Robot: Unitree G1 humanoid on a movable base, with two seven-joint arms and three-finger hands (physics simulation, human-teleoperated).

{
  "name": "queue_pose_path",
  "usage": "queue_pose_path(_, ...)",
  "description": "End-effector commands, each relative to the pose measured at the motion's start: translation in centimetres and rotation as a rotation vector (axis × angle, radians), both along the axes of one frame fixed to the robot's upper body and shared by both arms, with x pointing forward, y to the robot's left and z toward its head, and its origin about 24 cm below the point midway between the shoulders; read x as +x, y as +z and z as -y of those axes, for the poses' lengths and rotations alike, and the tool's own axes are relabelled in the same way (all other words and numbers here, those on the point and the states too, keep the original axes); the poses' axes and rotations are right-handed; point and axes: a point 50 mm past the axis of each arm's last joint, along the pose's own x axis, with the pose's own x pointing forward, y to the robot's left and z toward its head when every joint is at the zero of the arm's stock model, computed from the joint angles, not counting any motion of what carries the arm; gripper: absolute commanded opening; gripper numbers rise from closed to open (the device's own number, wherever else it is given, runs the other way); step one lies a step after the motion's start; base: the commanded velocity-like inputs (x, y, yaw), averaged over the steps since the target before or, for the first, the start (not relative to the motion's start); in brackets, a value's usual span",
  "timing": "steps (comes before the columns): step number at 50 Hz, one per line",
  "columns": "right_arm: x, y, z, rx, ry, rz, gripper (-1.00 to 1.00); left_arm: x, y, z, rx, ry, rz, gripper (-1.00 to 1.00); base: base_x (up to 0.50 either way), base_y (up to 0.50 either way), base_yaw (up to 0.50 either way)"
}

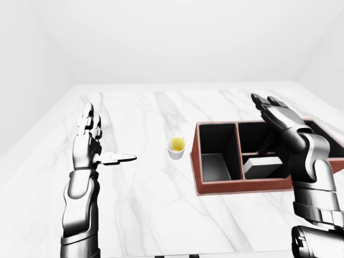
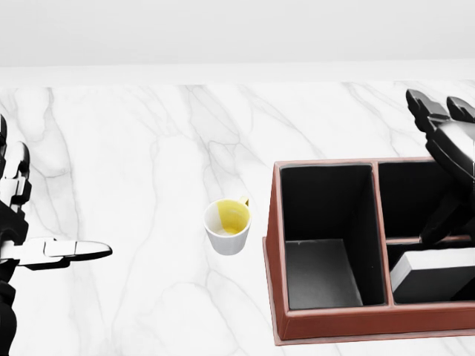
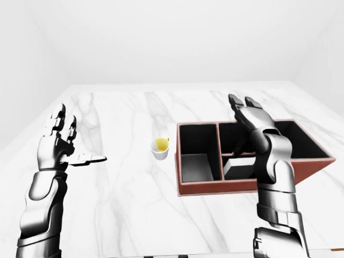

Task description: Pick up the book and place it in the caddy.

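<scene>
Book [image 2: 434,273] lying flat in near-right compartment of caddy [image 2: 326,323]. Right hand [image 1: 277,115] raised above caddy, fingers spread, holding nothing. Left hand [image 1: 88,141] spread over marble table [image 2: 133,148], far left. Cup [image 2: 228,226] just left of caddy.

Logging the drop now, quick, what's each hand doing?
Left hand: open, empty.
Right hand: open, empty, above the caddy; book lies inside.
</scene>
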Motion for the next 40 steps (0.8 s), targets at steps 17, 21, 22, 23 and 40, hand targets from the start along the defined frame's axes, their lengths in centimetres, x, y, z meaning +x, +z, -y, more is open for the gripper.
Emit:
queue_pose_path(17, -6.8, 6.6, -8.7, 0.627, 0.549, 0.51, 1.0, -0.2, 0.9, 0.7, 0.01, -0.02, 0.04, 1.0, 0.0, 0.0, 0.0)
queue_pose_path(21, -7.0, 5.8, -9.3, 0.809, 0.557, 0.58, 1.0, -0.1, 1.6, 1.2, 0.018, -0.034, 0.071, 1.0, 0.0, 0.0, 0.0)
queue_pose_path(22, -7.0, 5.7, -9.4, 0.842, 0.553, 0.594, 1.0, -0.1, 1.8, 1.3, 0.021, -0.036, 0.079, 1.0, 0.0, 0.0, 0.0)
queue_pose_path(23, -7.0, 5.3, -9.8, 0.901, 0.552, 0.603, 1.0, -0.1, 2.4, 1.5, 0.027, -0.044, 0.103, 1.0, 0.0, 0.0, 0.0)
queue_pose_path(40, -8.9, 6.9, -12.5, 1.311, 0.657, 0.792, 1.0, 0.4, 12.0, 6.4, 0.124, -0.17, 0.492, 1.0, 0.0, 0.0, 0.0)
